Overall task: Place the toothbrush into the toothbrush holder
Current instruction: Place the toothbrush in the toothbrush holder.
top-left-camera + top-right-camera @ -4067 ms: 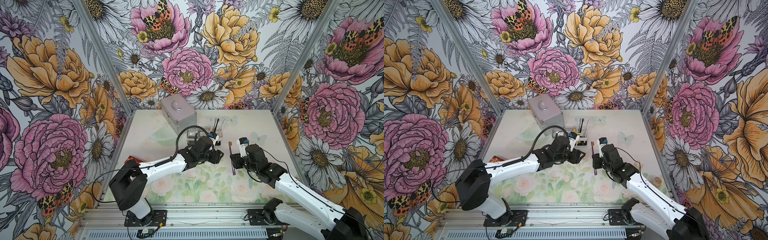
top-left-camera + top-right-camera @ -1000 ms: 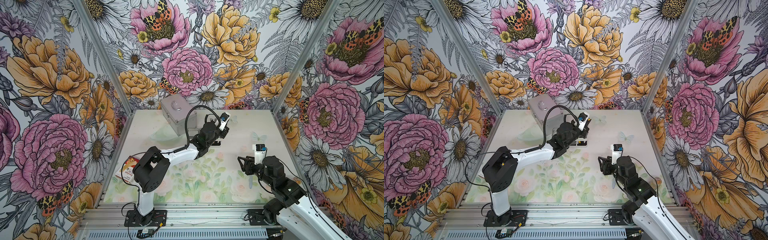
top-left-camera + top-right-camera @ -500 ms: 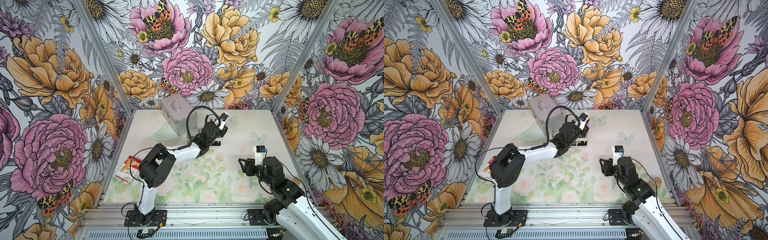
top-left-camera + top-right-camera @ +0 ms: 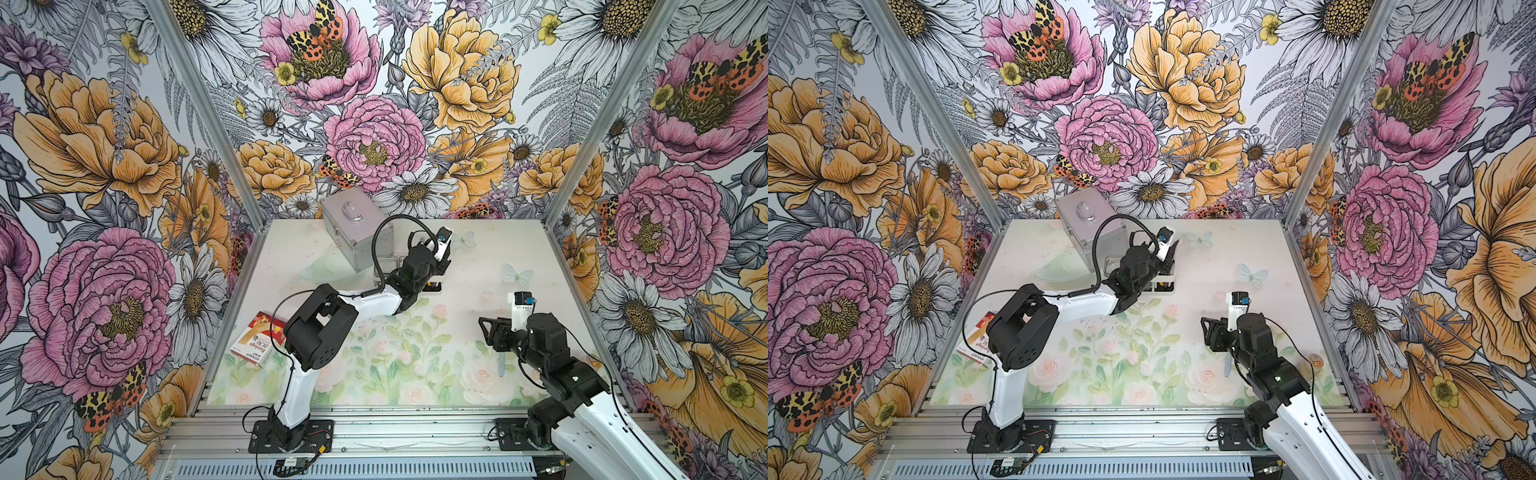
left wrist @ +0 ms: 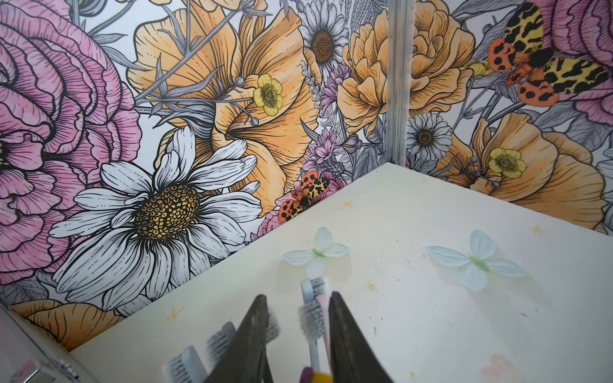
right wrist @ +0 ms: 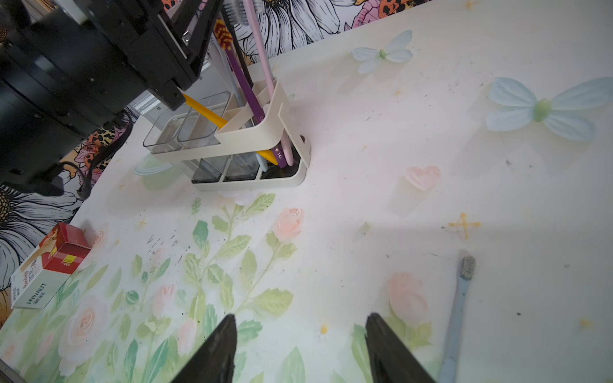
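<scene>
Cream holder (image 6: 248, 137), blue toothbrush (image 6: 459, 305) (grey-bristled) — floral mat (image 6: 232, 265)

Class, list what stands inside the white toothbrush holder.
The toothbrush holder keeps several toothbrushes in its end compartment, yellow, purple and pink among them. Two square cups fill the rest and look empty. The left arm hides some brush heads.

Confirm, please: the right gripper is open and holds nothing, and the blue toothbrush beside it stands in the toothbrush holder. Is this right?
Not quite. The right gripper is open and holds nothing, but the blue toothbrush beside it lies flat on the table, apart from the toothbrush holder. The right wrist view shows this.
</scene>
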Available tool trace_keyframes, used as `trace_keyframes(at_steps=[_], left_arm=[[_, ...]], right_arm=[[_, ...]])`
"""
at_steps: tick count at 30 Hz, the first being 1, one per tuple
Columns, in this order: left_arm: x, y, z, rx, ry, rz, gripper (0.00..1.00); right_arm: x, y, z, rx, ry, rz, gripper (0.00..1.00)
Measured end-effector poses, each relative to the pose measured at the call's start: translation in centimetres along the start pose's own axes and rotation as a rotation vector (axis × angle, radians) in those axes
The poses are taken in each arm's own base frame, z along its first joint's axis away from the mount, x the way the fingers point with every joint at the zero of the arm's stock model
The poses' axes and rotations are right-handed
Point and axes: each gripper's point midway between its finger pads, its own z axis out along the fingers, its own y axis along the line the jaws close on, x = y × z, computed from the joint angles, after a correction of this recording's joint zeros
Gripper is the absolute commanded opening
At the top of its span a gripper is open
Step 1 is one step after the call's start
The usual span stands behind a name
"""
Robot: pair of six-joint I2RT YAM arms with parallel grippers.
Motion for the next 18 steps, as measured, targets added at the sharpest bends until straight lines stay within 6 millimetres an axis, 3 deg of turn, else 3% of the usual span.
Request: trace_keyframes(at_steps=[9, 18], left_arm=[[-0.4, 0.2, 0.0, -0.009, -0.017, 0.004, 0.54], [-1.4, -0.9, -0.3, 0.008, -0.044, 0.023, 0.56]], right_arm=[[0.4, -0.7, 0.3, 0.034, 0.028, 0.019, 0.64], [0.2, -3.5, 1.2, 0.232, 0.153, 0.124, 0.62]])
